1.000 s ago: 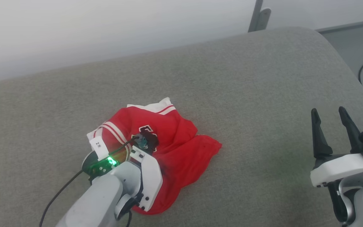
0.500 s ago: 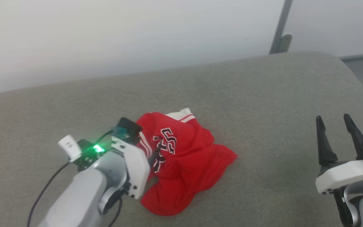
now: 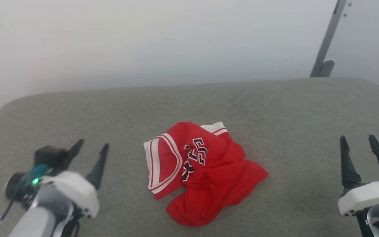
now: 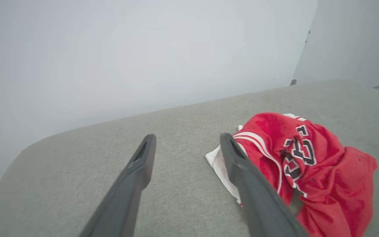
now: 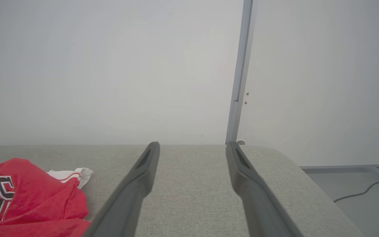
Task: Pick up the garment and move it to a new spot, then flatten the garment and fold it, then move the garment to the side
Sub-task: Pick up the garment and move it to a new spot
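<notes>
The garment (image 3: 202,171) is a red jersey with white edges, striped trim and dark white-outlined characters. It lies crumpled near the middle of the grey padded surface (image 3: 275,108). My left gripper (image 3: 92,145) hovers open well to its left, nothing between its fingers. In the left wrist view the garment (image 4: 311,171) sits just right of the left gripper (image 4: 186,140), partly behind one finger. My right gripper (image 3: 357,140) stands open at the far right, empty. The right wrist view shows the garment (image 5: 28,197) at the lower left, apart from the right gripper (image 5: 192,146).
A pale wall rises behind the padded surface. A grey metal post (image 3: 326,46) stands at the back right. The surface rounds off at its left and right ends; beyond the right end lies grey floor with a dark cable (image 5: 364,191).
My left gripper opened, let go of the garment and drew back to the left. The head camera shifted, so the whole picture moved. The right gripper stayed open.
</notes>
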